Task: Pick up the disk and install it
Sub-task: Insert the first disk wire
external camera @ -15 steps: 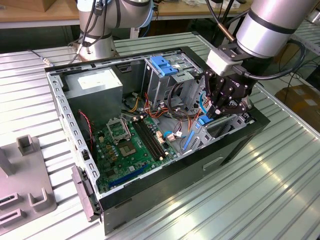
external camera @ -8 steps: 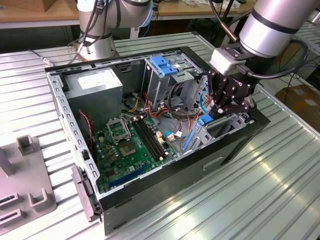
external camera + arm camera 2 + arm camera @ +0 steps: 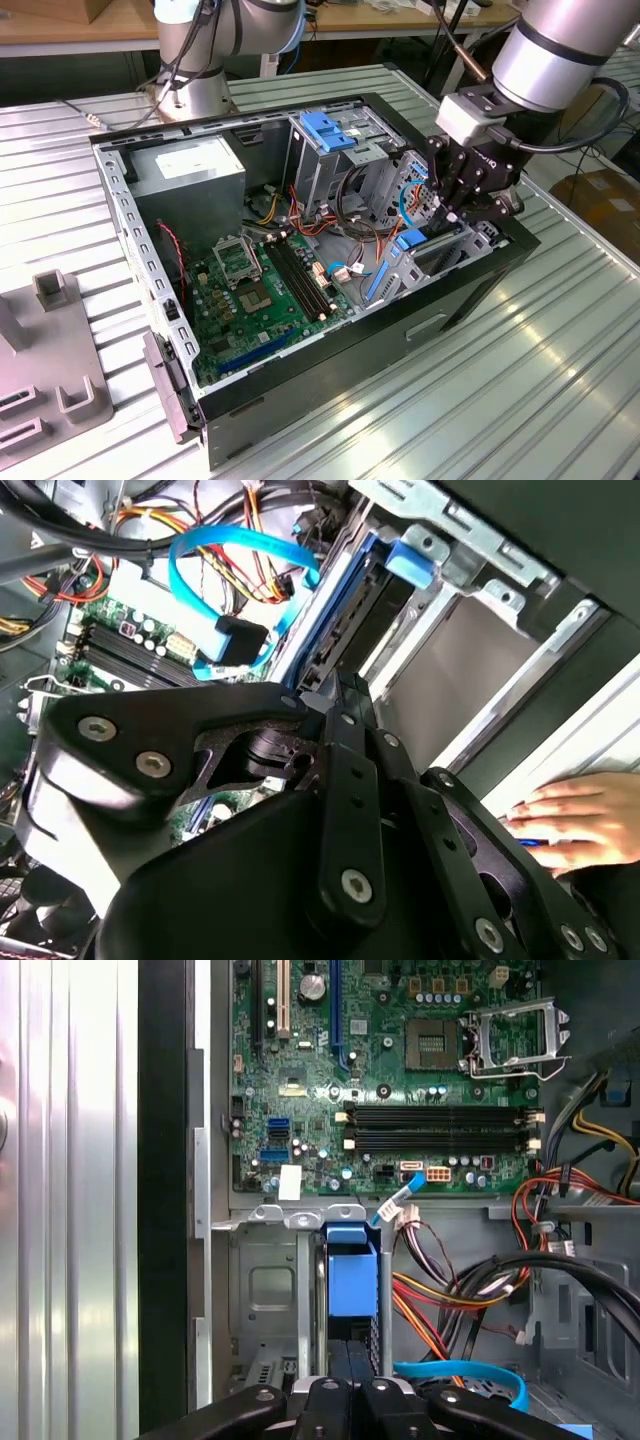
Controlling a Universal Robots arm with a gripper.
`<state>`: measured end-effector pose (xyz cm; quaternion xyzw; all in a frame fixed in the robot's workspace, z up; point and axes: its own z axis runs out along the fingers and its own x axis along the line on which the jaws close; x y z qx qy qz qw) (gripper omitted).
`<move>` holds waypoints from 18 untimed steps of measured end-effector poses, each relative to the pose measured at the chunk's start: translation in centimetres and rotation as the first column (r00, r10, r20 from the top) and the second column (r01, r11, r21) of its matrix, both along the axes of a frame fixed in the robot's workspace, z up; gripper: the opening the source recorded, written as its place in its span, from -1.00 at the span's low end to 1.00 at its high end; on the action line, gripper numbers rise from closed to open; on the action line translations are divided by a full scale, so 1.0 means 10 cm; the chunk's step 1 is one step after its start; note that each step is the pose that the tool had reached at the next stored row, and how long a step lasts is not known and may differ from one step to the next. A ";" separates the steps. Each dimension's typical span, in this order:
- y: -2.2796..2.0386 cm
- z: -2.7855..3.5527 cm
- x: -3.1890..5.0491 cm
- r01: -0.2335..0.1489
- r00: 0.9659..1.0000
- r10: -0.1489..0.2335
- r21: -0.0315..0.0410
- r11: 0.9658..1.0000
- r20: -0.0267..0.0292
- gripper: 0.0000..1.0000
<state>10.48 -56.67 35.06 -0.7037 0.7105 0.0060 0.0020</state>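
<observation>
1. Judging the disk (image 3: 352, 1270) by its build, I expect a metal body that is dense and fully stiff. I also take it to be delicate inside, so I want no knocks and no levering.
2. The grey metal faces look smooth and probably slick under the pads. The blue plastic rail should flex, and I would not trust its end tabs to take load. I'd hold it across the metal sides, or push squarely on an end.
3. In the first wrist view the disk shows edge-on, as a bright blue tab and rail set between thin grey metal walls. In the second wrist view the rail runs as a long blue strip beside a dark body (image 3: 345, 620).
4. The disk stands on edge in the bay (image 3: 265, 1290), just beside the edge of the board (image 3: 400, 1080). I judge it mostly slid in.
5. The gripper (image 3: 350, 1345) is at the disk's end away from the board. Its fingers are drawn together with no gap I can see. I cannot tell whether the tips only touch that end or pinch part of it.
6. A blue cable (image 3: 470, 1370) loops just beside the gripper, farther from the board than the disk's tab. It could snag.
</observation>
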 end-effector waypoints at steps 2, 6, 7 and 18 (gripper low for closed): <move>-0.001 0.018 0.017 -0.005 1.000 0.005 0.000 1.000 0.001 -0.80; 0.000 0.066 0.044 -0.008 1.000 0.008 0.000 1.000 0.002 -0.80; 0.000 0.087 0.052 -0.008 1.000 0.008 0.000 1.000 0.002 -0.80; 0.003 0.130 0.077 -0.021 1.000 0.021 0.000 1.000 0.002 -0.80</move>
